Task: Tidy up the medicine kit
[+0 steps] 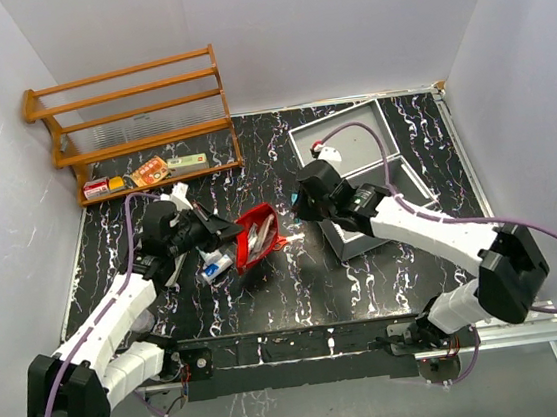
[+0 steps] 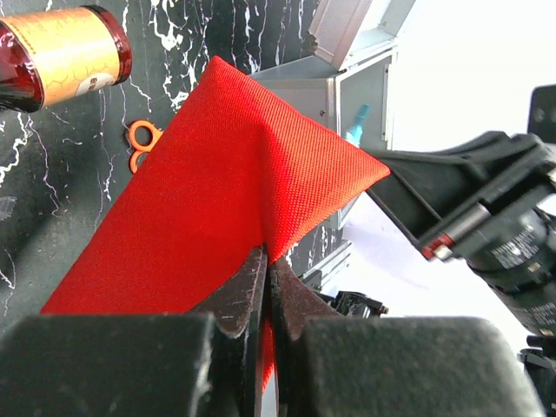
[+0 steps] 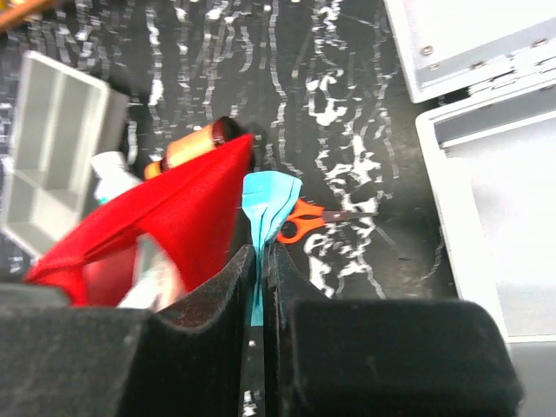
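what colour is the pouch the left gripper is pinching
The pouch is bright red, clearest in the left wrist view.

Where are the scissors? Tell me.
In the right wrist view, the orange scissors lie on the table between the red pouch and the grey case, just past the teal strip in the right gripper.

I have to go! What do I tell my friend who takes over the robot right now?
The left hand is shut on the red pouch, pinching its edge. The right hand is shut on a teal strip at the pouch's mouth.
Done: some items are inside the pouch.
Left: the orange scissors and brown bottle lie outside it, small boxes sit on the wooden shelf, and the grey case stands open.
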